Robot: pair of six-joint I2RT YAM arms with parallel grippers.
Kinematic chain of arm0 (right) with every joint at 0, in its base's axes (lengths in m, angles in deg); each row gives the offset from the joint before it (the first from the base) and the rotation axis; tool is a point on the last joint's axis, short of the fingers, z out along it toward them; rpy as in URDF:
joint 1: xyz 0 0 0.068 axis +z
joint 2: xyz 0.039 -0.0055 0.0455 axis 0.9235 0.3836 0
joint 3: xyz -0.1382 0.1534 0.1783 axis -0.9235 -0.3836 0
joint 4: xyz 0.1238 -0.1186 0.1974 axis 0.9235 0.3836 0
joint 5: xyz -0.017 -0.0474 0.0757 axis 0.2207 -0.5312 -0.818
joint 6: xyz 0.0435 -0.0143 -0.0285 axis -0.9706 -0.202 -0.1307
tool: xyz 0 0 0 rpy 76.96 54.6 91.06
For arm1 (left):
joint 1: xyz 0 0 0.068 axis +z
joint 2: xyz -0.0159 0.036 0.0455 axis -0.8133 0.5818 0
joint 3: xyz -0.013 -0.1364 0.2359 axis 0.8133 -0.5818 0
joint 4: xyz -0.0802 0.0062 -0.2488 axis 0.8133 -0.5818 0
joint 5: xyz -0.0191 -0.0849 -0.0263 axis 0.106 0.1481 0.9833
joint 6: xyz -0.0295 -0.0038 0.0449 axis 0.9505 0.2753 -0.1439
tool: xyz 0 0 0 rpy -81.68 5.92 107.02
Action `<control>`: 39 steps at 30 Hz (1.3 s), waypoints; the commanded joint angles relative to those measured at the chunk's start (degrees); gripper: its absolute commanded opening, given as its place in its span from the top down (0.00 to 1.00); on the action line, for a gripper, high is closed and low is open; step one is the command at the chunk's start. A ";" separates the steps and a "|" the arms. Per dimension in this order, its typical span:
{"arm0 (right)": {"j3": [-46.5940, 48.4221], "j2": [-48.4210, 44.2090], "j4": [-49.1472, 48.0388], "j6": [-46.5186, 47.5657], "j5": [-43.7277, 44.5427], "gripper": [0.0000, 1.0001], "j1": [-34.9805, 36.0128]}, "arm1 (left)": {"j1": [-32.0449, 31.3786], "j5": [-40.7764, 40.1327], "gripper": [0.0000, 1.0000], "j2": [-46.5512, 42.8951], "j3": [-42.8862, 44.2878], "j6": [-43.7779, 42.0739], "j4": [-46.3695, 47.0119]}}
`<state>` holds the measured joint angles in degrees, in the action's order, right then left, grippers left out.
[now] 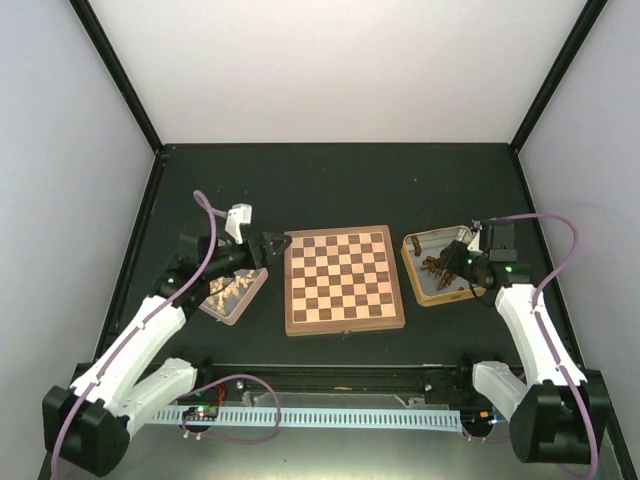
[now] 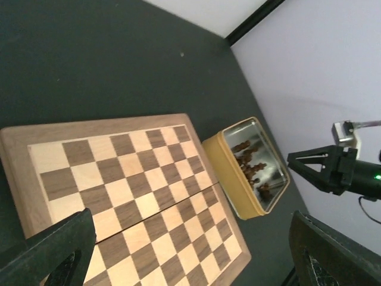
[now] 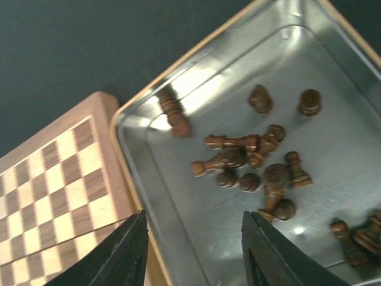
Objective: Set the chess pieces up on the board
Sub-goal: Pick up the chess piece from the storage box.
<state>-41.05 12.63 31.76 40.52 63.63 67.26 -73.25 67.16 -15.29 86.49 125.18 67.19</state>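
Hovering over the metal tray [image 3: 128, 154], the right claw [image 3: 193, 247] is spreading empty above the dark chess pieces [image 3: 250, 161] lying inside, while the left claw [image 1: 272, 243], wide apart and gripping nothing, is hanging at the board [image 1: 343, 278]'s left edge on the bench [image 1: 330, 185].

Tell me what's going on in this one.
A two-armed robot is at the start of setting up chess. The board sits in the middle of the table with no piece on it yet. The dark chess pieces lie jumbled in a metal tray to its right, and the right gripper hovers over that tray, open and holding nothing. The left gripper, also open and empty, hangs near the board's far left corner, beside a second tray of pale pieces.
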 commanded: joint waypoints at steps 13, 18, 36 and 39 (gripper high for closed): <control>3.26 13.02 0.09 0.91 16.46 0.67 2.12 | -1.03 -4.45 0.12 15.59 11.70 -10.50 -7.02; 2.91 15.42 -0.26 1.42 17.35 0.68 2.11 | -1.03 -3.99 0.12 15.83 12.30 -11.82 -6.78; 6.16 17.83 -0.01 3.96 19.54 0.90 2.25 | -1.03 -4.18 0.12 14.67 12.90 -12.96 -7.25; 7.95 14.38 2.48 4.23 21.00 0.91 2.26 | -1.02 -4.76 0.12 14.24 12.88 -12.95 -7.38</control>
<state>-37.08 31.84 32.26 43.76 80.77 69.09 -74.02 63.30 0.38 96.72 113.45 60.50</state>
